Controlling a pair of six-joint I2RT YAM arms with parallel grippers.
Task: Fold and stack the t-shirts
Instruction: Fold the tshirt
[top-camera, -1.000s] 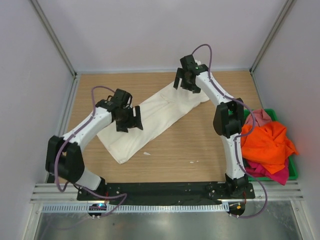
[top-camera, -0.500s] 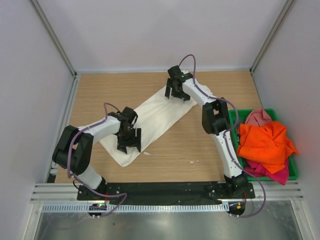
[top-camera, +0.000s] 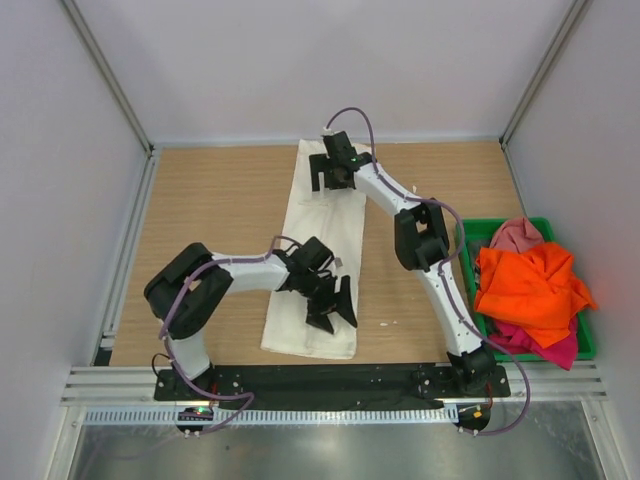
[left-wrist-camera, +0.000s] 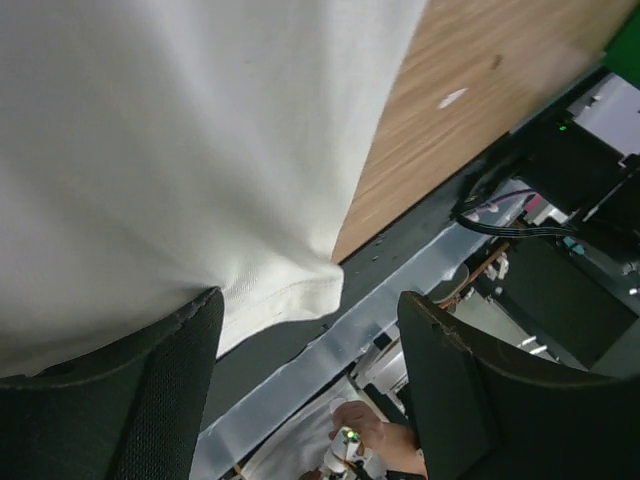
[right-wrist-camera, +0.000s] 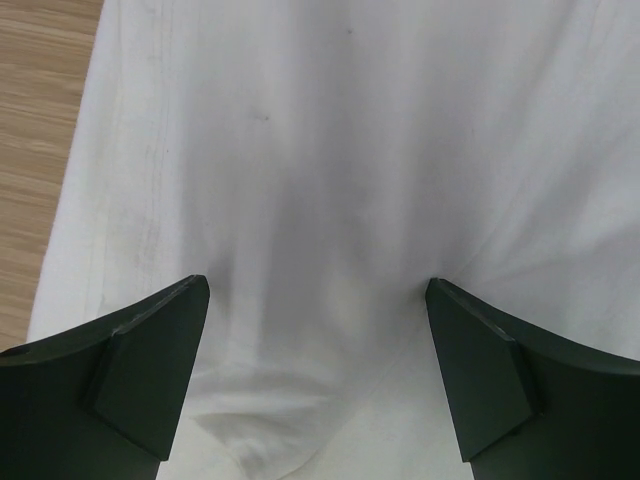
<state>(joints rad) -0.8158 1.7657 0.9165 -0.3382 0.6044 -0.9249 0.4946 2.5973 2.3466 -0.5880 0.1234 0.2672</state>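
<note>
No words, numbers, labels or signs are showing clearly enough to read in any of the views.

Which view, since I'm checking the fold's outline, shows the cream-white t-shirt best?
Top external: the cream-white t-shirt lies there as one long folded strip, its outline visible almost end to end. The left wrist view shows just one hemmed corner; the right wrist view shows only a plain patch of cloth.
</note>
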